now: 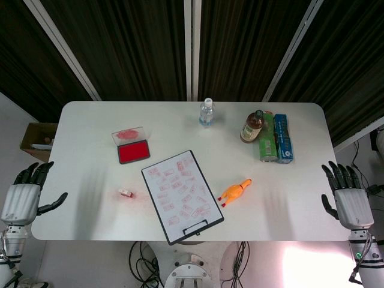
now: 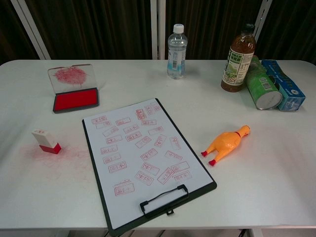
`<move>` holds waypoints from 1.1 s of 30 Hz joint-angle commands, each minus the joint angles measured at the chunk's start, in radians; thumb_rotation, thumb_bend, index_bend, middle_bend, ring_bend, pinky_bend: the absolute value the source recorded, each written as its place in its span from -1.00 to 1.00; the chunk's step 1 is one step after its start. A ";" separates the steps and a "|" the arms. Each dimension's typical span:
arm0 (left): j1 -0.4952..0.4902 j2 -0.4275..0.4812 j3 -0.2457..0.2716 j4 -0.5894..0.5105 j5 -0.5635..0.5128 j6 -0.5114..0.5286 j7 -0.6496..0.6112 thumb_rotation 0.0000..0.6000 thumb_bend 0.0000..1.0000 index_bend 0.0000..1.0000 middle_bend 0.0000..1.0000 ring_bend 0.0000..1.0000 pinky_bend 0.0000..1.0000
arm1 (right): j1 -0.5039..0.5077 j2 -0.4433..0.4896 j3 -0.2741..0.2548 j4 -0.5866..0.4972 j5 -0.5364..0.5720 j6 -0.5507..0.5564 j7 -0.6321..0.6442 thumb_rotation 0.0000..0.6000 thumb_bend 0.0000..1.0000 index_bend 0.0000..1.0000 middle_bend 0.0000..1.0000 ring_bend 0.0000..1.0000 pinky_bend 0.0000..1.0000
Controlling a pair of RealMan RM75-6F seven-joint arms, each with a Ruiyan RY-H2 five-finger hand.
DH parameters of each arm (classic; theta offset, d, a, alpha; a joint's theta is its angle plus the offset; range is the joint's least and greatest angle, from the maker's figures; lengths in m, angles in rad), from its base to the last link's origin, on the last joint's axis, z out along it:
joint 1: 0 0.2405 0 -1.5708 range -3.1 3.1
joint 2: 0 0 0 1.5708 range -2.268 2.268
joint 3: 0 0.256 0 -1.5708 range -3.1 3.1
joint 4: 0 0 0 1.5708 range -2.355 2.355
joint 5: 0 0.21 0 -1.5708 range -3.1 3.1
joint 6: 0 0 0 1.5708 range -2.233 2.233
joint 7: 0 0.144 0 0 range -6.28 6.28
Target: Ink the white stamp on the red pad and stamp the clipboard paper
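Observation:
The white stamp [image 1: 125, 193] [image 2: 46, 140] with its red base lies on the table left of the clipboard, on a faint red smudge. The red ink pad [image 1: 133, 152] [image 2: 76, 100] sits open behind it, its stained clear lid raised. The clipboard [image 1: 182, 195] [image 2: 144, 160] lies at the front middle; its paper carries several red stamp marks. My left hand [image 1: 24, 195] hangs open off the table's left edge. My right hand [image 1: 348, 196] hangs open off the right edge. Neither hand touches anything, and the chest view shows neither.
A rubber chicken [image 1: 234, 192] [image 2: 225, 143] lies right of the clipboard. A water bottle [image 1: 206, 112] [image 2: 177, 52] stands at the back middle. A brown bottle [image 1: 252, 126] [image 2: 238, 58], a green can [image 2: 262, 90] and a blue box [image 2: 284, 83] sit at the back right.

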 commanded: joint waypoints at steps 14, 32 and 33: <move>0.007 0.017 0.003 -0.021 0.005 0.006 0.013 -1.00 -0.75 -0.77 -0.70 -0.80 -0.59 | -0.011 -0.006 -0.005 0.016 0.001 0.010 0.024 1.00 -0.28 -1.00 -1.00 -1.00 -1.00; -0.130 -0.049 0.052 -0.002 0.161 -0.167 0.111 1.00 -0.74 -0.62 -0.60 -0.74 -0.53 | -0.011 -0.003 0.013 0.019 0.004 0.027 0.029 1.00 -0.28 -1.00 -1.00 -1.00 -1.00; -0.141 -0.056 0.053 0.001 0.164 -0.184 0.117 1.00 -0.74 -0.61 -0.60 -0.74 -0.53 | -0.013 -0.001 0.013 0.019 0.004 0.030 0.030 1.00 -0.28 -1.00 -1.00 -1.00 -1.00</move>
